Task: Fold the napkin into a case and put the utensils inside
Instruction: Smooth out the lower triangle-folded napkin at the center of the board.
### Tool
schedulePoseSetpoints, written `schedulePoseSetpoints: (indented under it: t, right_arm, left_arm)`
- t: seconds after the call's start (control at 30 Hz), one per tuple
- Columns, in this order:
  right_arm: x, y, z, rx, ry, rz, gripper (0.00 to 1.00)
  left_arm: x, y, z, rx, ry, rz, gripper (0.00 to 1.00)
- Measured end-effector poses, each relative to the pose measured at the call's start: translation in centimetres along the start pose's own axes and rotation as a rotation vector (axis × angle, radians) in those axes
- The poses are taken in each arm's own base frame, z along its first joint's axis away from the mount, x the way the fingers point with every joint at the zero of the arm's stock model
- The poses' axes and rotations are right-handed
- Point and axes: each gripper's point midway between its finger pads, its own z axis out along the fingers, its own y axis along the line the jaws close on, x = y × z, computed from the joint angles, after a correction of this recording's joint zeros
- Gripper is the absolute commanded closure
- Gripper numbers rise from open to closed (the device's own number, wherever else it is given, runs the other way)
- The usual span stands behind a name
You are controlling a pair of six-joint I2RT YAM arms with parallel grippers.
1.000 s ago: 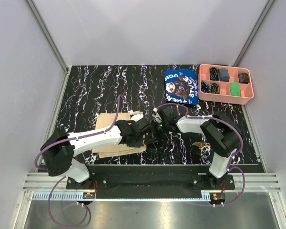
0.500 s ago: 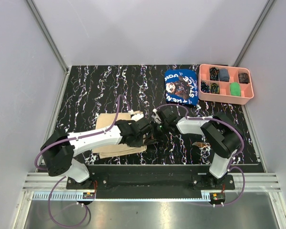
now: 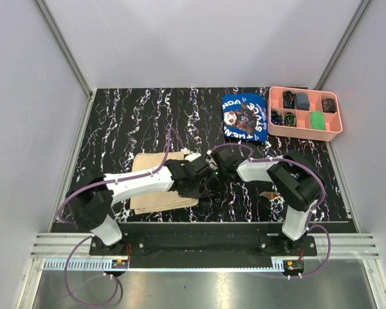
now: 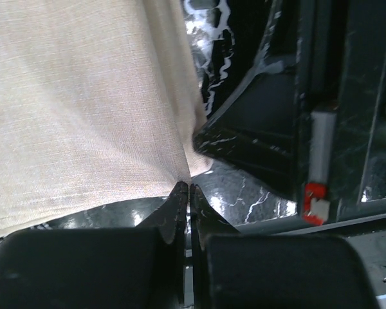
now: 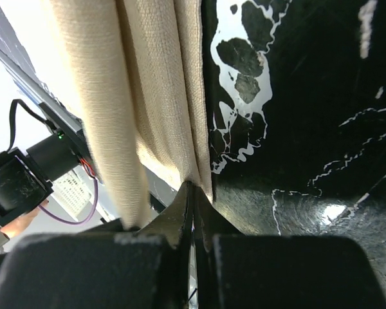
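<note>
The napkin (image 3: 153, 194) is a plain beige cloth lying folded into a layered oblong left of the table's middle. Both grippers meet at its right edge. My left gripper (image 3: 202, 187) is shut, its tips pinching a corner of the cloth (image 4: 83, 109) at the left gripper (image 4: 188, 187). My right gripper (image 3: 211, 175) is also shut, clamped on folds of the cloth (image 5: 154, 96) that hang in pleats above the right gripper (image 5: 192, 185). The utensils are not plainly in view.
A blue printed cloth (image 3: 244, 117) lies at the back, next to a pink compartment tray (image 3: 304, 131) holding small items. A small brown thing (image 3: 269, 194) peeks out beside the right arm. The table's front edge runs just below the napkin.
The left arm's elbow has swung to the right and its wrist has crept toward the right gripper. The napkin's right edge shifted slightly with them. Both grippers stayed shut.
</note>
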Motion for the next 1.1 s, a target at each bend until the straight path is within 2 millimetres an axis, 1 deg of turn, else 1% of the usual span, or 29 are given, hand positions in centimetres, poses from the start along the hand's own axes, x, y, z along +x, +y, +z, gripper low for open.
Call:
schedulePoseSetpoints:
  t: [0.27,0.4,0.5,0.53,0.6,0.63,0.73,0.77,0.83,0.9,0.93,1.0,1.07,1.1]
  right_arm:
    - [0.0,0.2,0.1,-0.014,-0.005,0.021,1.00]
    - [0.0,0.2,0.2,-0.016,-0.005,0.029,1.00]
    - [0.1,0.2,0.2,-0.017,-0.006,0.034,1.00]
    - [0.1,0.2,0.2,-0.017,-0.006,0.036,1.00]
    - [0.0,0.2,0.2,-0.015,-0.007,0.036,1.00]
    - [0.0,0.2,0.2,-0.015,-0.009,0.036,1.00]
    - [0.1,-0.1,-0.3,0.012,-0.017,0.037,1.00]
    - [0.1,-0.1,-0.6,0.018,-0.023,0.032,0.99]
    - [0.1,0.3,-1.3,0.025,-0.040,0.015,0.92]
    - [-0.1,0.7,-2.0,0.026,-0.058,-0.004,0.82]
    - [-0.3,0.9,-2.2,0.026,-0.067,-0.015,0.81]
    - [-0.8,1.1,-2.5,0.026,-0.079,-0.029,0.73]
    - [-2.0,1.1,-3.0,0.024,-0.097,-0.039,0.69]
    - [-2.7,1.0,-3.4,0.024,-0.114,-0.030,0.66]
  left_arm:
    - [0.9,-0.8,1.9,0.001,0.048,0.010,1.00]
    - [1.2,-1.2,2.2,0.015,0.059,0.014,1.00]
    - [1.2,-1.5,2.2,0.024,0.058,0.014,0.91]
    - [1.2,-1.5,2.2,0.025,0.057,0.012,0.81]
    - [1.2,-1.5,2.2,0.023,0.056,0.009,0.71]
    - [1.2,-1.4,2.1,0.023,0.056,0.009,0.61]
    - [1.0,-1.3,1.5,0.028,0.047,0.014,0.51]
    - [0.6,-1.4,1.0,0.039,0.037,0.012,0.49]
    - [-0.3,-1.4,-0.3,0.071,0.007,0.000,0.47]
    - [-1.9,-1.0,-1.7,0.101,-0.032,-0.029,0.47]
    - [-3.2,-0.5,-2.4,0.114,-0.062,-0.050,0.46]
    - [-5.7,0.7,-3.4,0.117,-0.108,-0.092,0.48]
    - [-8.3,1.8,-3.6,0.100,-0.143,-0.119,0.51]
    - [-9.8,2.3,-3.6,0.084,-0.156,-0.128,0.52]
